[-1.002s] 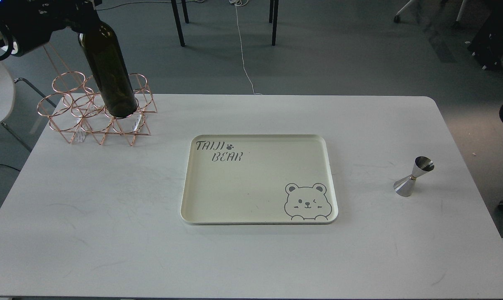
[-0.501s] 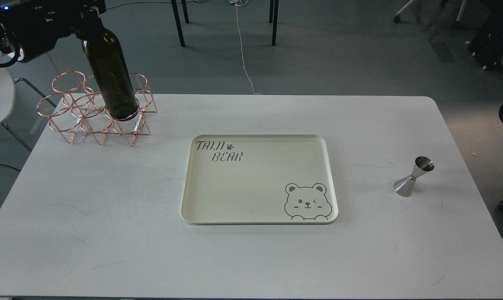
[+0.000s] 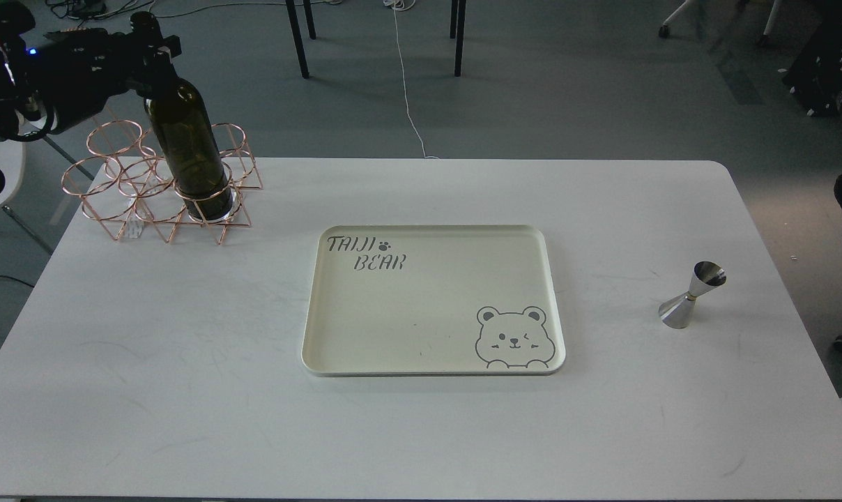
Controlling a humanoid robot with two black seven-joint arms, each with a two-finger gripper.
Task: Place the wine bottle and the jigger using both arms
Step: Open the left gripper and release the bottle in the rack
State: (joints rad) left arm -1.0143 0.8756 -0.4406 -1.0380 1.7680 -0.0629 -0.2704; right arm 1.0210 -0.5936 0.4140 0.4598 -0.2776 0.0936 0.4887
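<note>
My left claw [image 3: 155,43], black and blocky with cables trailing off it, is clamped on the neck of the tall, dark olive-green glass wine bottle [image 3: 187,155]. The bottle stands nearly upright, leaning a little at the top toward the left, and its smooth, unlabelled body passes down through one of the front rings of the rose-gold wire rack [image 3: 125,209]. That rack is a lattice of thin copper-coloured hoops on triangular struts, sitting on the far left corner of the white matte tabletop [image 3: 184,390], whose surface is faintly scuffed. I cannot tell whether the bottle's base is resting on the table or hanging just above it, since the wire crosses in front.

In the middle of the table lies the cream rectangular tray [image 3: 365,335] with rounded corners and a low raised rim; it carries grey lettering at its far left corner and a winking bear drawn at its near right corner (flat print, not relief).

Well to the right of the tray, apart from everything else, stands the small shiny steel jigger [image 3: 693,295], an hourglass of two cones joined at a narrow waist, its open mouth tipped up and to the right. My right claw is just in view at the top right corner.
</note>
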